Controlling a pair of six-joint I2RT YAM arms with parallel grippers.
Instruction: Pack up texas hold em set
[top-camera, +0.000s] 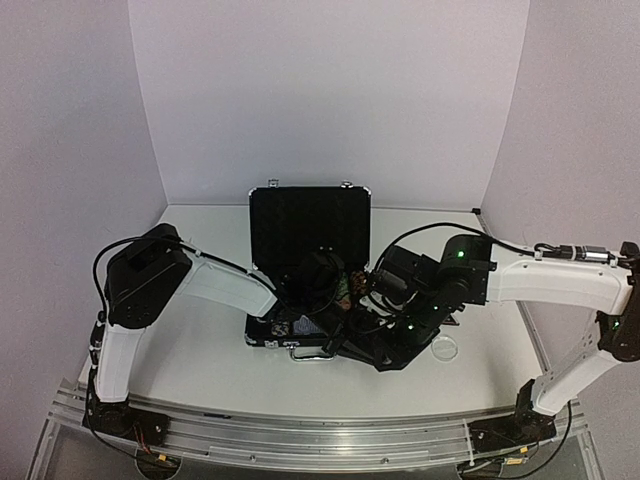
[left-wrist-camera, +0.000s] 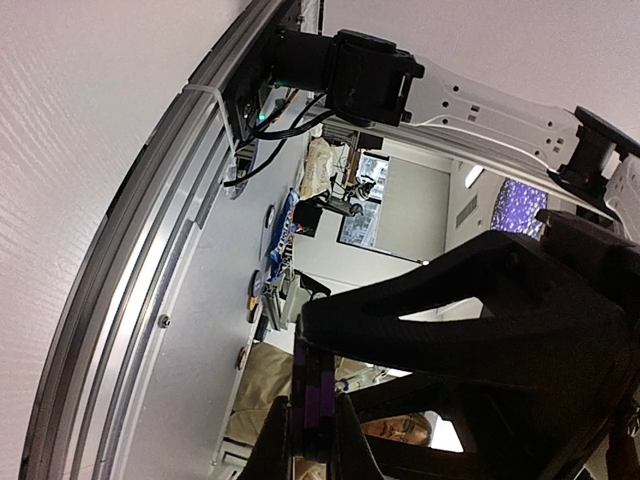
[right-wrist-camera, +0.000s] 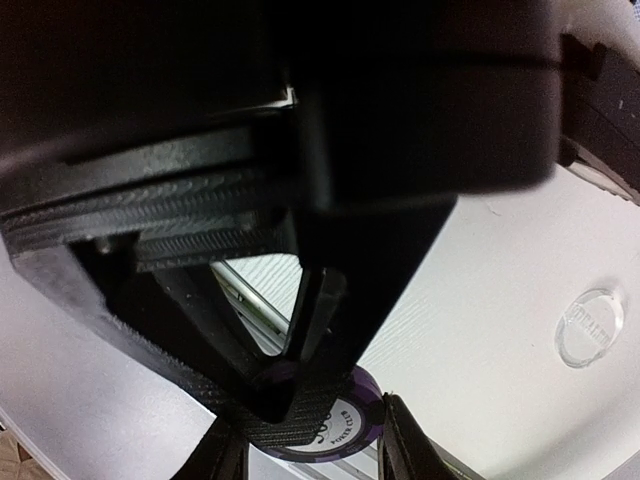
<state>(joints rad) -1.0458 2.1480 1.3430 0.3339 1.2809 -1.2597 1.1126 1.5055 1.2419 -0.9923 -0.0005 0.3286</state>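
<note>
Left claw (left-wrist-camera: 312, 425) clenched on purple poker chip (left-wrist-camera: 313, 392) | right claw (right-wrist-camera: 310, 445) grips same chip | risk: both pulling could twist chip loose, dropping it outside briefcase (top-camera: 310, 225)

Black briefcase (top-camera: 310, 225) with silver edges; purple-and-white poker chip (right-wrist-camera: 335, 428); purple-and-black striped chip (left-wrist-camera: 312, 400); clear disc (right-wrist-camera: 589, 327); white tabletop (top-camera: 200, 350).
</note>
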